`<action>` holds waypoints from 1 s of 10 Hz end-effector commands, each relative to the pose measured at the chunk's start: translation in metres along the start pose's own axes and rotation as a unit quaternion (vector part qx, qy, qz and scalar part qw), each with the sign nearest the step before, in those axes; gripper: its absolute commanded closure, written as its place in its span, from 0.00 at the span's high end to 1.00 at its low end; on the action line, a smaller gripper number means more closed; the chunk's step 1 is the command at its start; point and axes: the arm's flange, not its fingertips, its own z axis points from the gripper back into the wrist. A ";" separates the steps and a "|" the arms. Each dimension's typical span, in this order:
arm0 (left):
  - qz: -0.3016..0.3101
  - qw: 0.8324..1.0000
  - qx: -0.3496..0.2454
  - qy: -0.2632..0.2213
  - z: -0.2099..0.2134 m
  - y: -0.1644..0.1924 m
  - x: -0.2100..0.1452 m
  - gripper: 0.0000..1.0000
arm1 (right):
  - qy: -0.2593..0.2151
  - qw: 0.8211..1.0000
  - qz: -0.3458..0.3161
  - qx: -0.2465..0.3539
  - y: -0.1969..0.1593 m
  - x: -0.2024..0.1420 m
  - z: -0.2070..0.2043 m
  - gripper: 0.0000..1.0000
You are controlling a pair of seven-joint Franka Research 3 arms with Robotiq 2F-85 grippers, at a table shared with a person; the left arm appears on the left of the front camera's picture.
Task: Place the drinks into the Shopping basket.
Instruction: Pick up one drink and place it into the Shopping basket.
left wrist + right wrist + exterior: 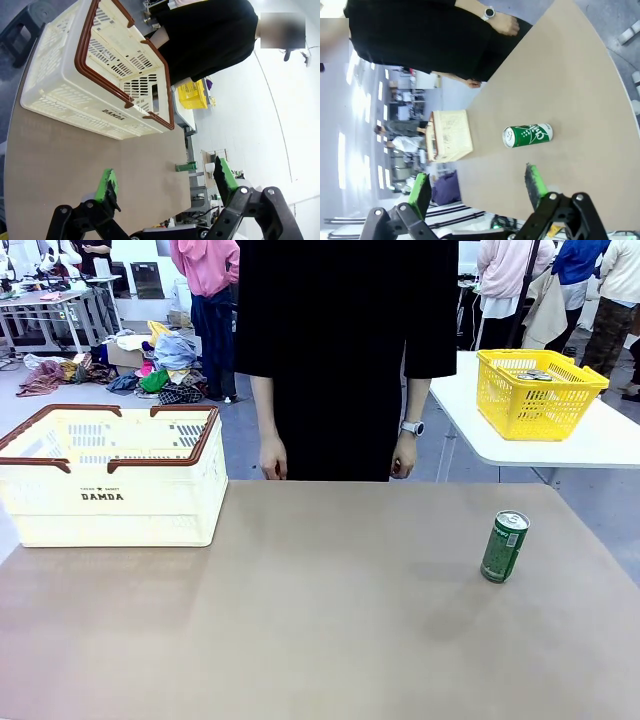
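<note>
Green pads (107,184) tip the black fingers of the left gripper (164,172), which rise from the bottom edge of the left wrist view. Its jaws are spread wide with nothing between them, hanging over bare tan table (75,165). Beyond them, in the upper left of that frame, sits the basket (65,95). It is cream with a brown rim and handles, and "DAMDA" is printed on its wall. Just right of centre, small and far off, is the can (186,166), near the table's edge.

The right gripper (476,172) fills the bottom of the right wrist view, its jaws equally wide apart and holding nothing. The can (527,135), green with white print and a silver top, lies just above its fingers in the frame, near but not touched. It looks sideways there because the view is rolled. The basket (452,131) shows farther off at centre left.

From the front, the can (504,547) stands upright at the right of the table (330,620), well apart from the basket (110,505) at the left edge. A person (345,340) in black stands at the far side, top centre. One hand (272,458) hangs at the table's edge, and the other wrist wears a watch (412,427). At the upper right, a yellow basket (535,395) rests on a white table (590,440).
</note>
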 end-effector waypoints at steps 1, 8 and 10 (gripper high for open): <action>0.000 1.000 -0.009 -0.003 0.001 -0.001 0.001 1.00 | 0.032 0.992 0.067 -0.100 0.069 -0.017 -0.040 1.00; 0.000 1.000 -0.009 -0.003 0.001 -0.001 0.001 1.00 | 0.098 0.904 0.292 -0.295 0.179 -0.105 -0.204 1.00; 0.000 1.000 -0.009 -0.003 0.001 -0.001 0.001 1.00 | 0.106 0.880 0.334 -0.319 0.180 -0.122 -0.228 1.00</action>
